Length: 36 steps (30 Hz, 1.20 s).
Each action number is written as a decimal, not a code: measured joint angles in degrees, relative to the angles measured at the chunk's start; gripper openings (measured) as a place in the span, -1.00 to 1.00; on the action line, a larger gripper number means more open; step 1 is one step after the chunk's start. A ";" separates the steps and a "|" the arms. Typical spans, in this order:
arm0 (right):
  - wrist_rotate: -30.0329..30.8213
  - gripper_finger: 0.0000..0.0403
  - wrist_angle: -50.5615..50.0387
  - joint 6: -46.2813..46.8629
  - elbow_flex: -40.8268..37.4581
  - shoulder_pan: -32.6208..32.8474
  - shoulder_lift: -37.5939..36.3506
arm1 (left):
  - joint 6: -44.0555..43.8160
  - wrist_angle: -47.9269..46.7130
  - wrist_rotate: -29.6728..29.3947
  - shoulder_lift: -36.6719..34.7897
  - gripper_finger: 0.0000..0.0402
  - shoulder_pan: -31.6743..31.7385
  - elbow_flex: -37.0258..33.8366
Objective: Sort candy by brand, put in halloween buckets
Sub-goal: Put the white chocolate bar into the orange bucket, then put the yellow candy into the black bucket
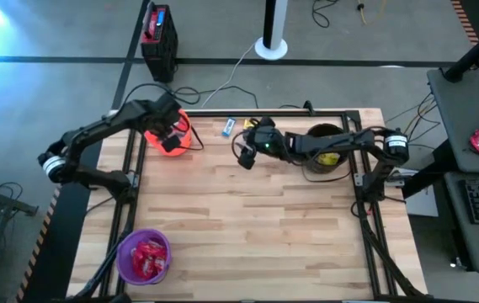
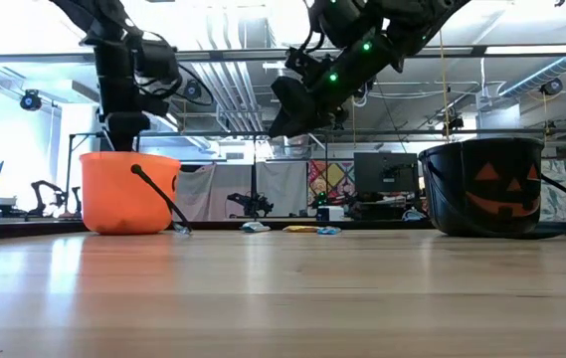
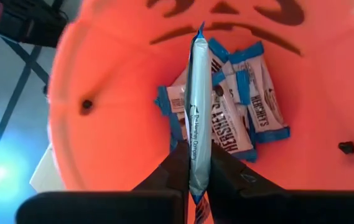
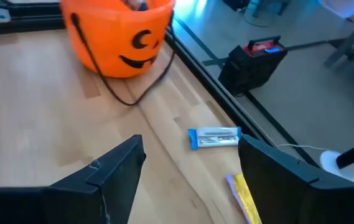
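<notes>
- A light wooden butcher-block table point(image 1: 247, 219) with a dark metal frame along its edges fills the lower middle of the high view.
- An orange bucket point(image 1: 170, 135) stands at the table's upper left corner.
- A black bucket point(image 1: 327, 149) stands at upper right, near the far edge.
- A purple bucket point(image 1: 143, 256) stands at lower left.
- A blue-and-white candy point(image 1: 229, 126) and a yellow candy point(image 1: 248, 124) lie just beside each other at the upper edge, between the orange and black buckets.

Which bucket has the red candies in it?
The purple bucket, at the table's near left corner. It holds red packets. The orange bucket holds blue-and-white ones, and the black bucket shows something yellow.
</notes>
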 joint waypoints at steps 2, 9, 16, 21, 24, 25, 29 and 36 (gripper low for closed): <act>-0.30 0.26 -0.07 0.42 0.00 -0.37 0.00 | 0.03 0.02 -0.01 0.99 -0.90 0.00 -0.01; -0.56 0.26 -0.42 0.96 0.00 -0.23 0.00 | -1.24 0.12 -4.12 2.48 -0.88 0.05 -0.01; -1.79 0.27 -0.87 1.56 -0.02 -0.25 0.00 | -4.29 0.17 -5.73 2.34 -0.87 0.05 -0.03; -1.85 0.27 -1.71 3.04 -0.02 -0.25 0.00 | -5.25 0.11 -5.78 2.34 -0.87 0.05 -0.03; -1.85 0.28 -2.32 3.62 -0.07 -0.25 0.02 | -5.61 -0.49 -5.85 2.32 -0.84 0.05 -0.06; -1.85 0.29 -2.31 3.77 -0.07 -0.25 0.02 | -5.62 -0.41 -5.86 2.32 -0.81 0.05 -0.06; -1.85 0.29 -2.27 4.02 -0.07 -0.25 0.02 | -5.62 -0.28 -6.03 2.32 -0.67 0.05 -0.05; -1.83 0.29 -2.25 5.59 -0.07 -0.25 0.02 | -5.45 -0.31 -7.35 1.89 -0.39 -0.18 0.05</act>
